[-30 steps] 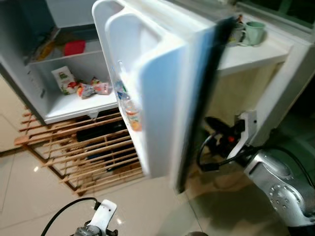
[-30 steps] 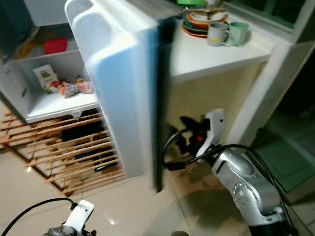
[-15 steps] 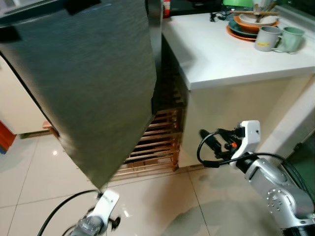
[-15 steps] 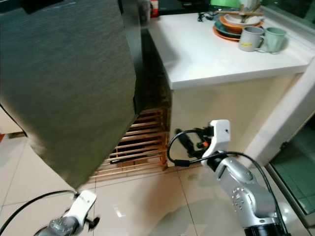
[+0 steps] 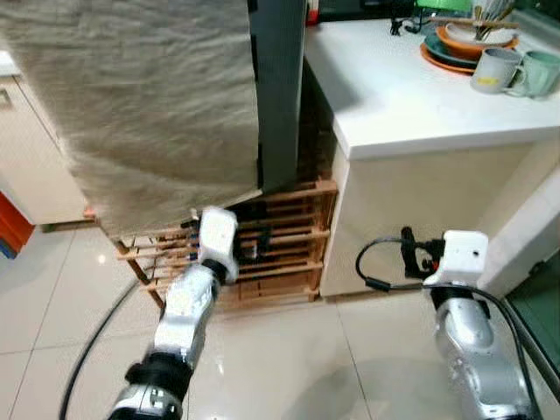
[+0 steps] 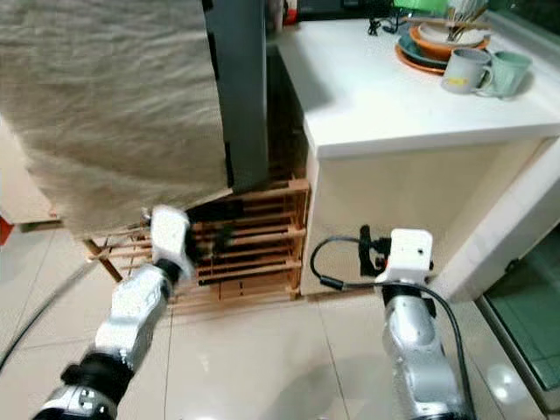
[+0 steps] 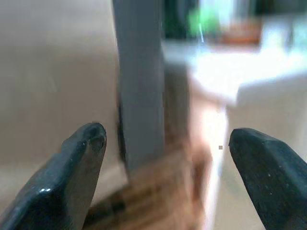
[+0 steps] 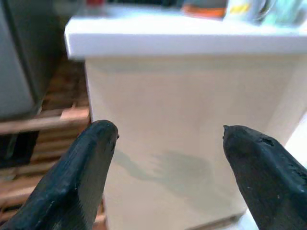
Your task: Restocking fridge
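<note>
In the left eye view, the fridge (image 5: pixel 278 87) is seen as a tall grey upright, its door face shut toward the robot, standing on a wooden slatted rack (image 5: pixel 280 245). It lies ahead of and above the left pincer (image 5: pixel 249 248), which is raised before the rack and is the nearer of the two. A beige cloth (image 5: pixel 149 96) covers the front of the fridge door. The right pincer (image 5: pixel 405 254) is held low in front of the tabletop (image 5: pixel 411 96), on which stacked dishes and mugs (image 5: pixel 516 70) are carried.

In the left wrist view, the black fingers (image 7: pixel 79 167) are spread wide with nothing between them, the grey vertical edge framed ahead.

In the right wrist view, the fingers (image 8: pixel 91 177) are likewise parted and empty, facing the cream cabinet side (image 8: pixel 182 143).
</note>
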Controlling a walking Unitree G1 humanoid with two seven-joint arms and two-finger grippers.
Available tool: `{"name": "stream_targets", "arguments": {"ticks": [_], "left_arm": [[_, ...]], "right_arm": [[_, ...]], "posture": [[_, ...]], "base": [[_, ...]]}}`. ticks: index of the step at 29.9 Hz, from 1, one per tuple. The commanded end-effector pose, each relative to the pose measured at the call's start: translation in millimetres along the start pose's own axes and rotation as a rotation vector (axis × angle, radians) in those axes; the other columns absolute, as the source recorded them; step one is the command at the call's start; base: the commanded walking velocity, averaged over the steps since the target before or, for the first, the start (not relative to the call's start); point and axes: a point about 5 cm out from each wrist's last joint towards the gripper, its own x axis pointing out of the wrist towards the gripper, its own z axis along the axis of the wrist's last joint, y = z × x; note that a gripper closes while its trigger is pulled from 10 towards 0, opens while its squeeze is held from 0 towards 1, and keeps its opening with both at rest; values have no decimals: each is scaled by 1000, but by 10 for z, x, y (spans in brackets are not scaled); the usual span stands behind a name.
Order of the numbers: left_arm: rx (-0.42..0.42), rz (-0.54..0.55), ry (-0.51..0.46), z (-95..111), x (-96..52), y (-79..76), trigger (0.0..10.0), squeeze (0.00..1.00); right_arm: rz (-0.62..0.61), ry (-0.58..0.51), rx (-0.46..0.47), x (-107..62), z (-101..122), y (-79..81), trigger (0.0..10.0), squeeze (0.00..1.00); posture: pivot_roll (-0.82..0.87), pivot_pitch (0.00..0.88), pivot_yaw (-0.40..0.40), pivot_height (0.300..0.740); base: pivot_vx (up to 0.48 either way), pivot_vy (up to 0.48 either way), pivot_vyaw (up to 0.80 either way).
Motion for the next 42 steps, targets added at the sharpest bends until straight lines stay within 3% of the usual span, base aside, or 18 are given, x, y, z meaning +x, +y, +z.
{"name": "stream_targets", "arguments": {"ticks": [1, 4, 6, 9, 16, 21, 23, 26, 27, 28, 31, 35, 36, 37, 38, 39, 42], "left_arm": [[4, 113, -41, 104, -106, 220, 10000, 0], [38, 182, -52, 193, -406, 381, 10000, 0], [75, 144, -14, 229, -596, 301, 10000, 0], [21, 97, 61, 253, -726, 102, 10000, 0], [5, 96, 106, 208, -686, 53, 10000, 0], [77, 77, 158, 206, -599, 108, 10000, 0], [65, 91, 177, 154, -601, 151, 10000, 0], [17, 144, 217, 38, -673, 237, 10000, 0], [8, 179, 248, -59, -798, 283, 10000, 0], [8, 179, 248, -59, -798, 283, 10000, 0], [-36, 162, 263, -85, -1050, 189, 10000, 0], [-15, 168, 231, -22, -955, 197, 10000, 0], [-40, 192, 211, 5, -896, 214, 10000, 0], [-206, 287, 168, 51, -823, 255, 10000, 0], [-206, 287, 168, 51, -823, 255, 10000, 0], [-274, 323, 162, 52, -815, 268, 10000, 0], [-240, 286, 177, 53, -877, 215, 10000, 0]], "right_arm": [[-13, -62, -3, 44, 111, 3, 10000, 0], [41, -59, 48, -5, 115, 20, 10000, 0], [58, -20, 78, -95, 55, -16, 10000, 0], [85, -6, 64, -180, 22, -36, 10000, 0], [95, -7, 54, -119, 6, 29, 10000, 0], [88, -20, 63, -51, 22, 93, 10000, 0], [89, -21, 54, -61, 2, 95, 10000, 0], [84, -14, 49, -100, -36, 76, 10000, 0], [79, -7, 39, -142, -70, 45, 10000, 0], [79, -7, 39, -142, -70, 45, 10000, 0], [68, 29, 11, -272, -174, -81, 10000, 0], [72, 53, 4, -339, -226, -129, 10000, 0], [73, 49, 3, -331, -225, -122, 10000, 0], [65, 26, 15, -306, -198, -116, 10000, 0], [65, 26, 15, -306, -198, -116, 10000, 0], [60, 17, 22, -299, -186, -116, 10000, 0], [32, -2, 101, -310, -145, -151, 10000, 0]], "posture": [[-114, 0, 27, 740], [-88, 0, -6, 740], [-66, 0, -32, 740], [-48, 0, -55, 740], [-39, 0, -42, 740], [-50, 0, -11, 740], [-56, 0, -3, 740], [-65, 0, 2, 740], [-73, 0, 1, 740], [-73, 0, 1, 740], [-84, 0, -5, 740], [-87, 0, -11, 740], [-95, 0, -8, 740], [-100, 0, -3, 740], [-100, 0, -3, 740], [-103, 0, -1, 740], [-108, 0, 4, 740]], "base": [[0, 0, 0], [0, 0, 0], [0, 0, 0], [0, 0, 0], [0, 0, 0], [0, 120, -752], [0, 0, -741], [0, 0, -744], [0, 0, -744], [0, 0, -744], [0, 0, -744], [0, 0, -747], [0, 0, -750], [0, 0, -750], [0, 0, -750], [0, 0, -750], [0, 0, -750]]}}
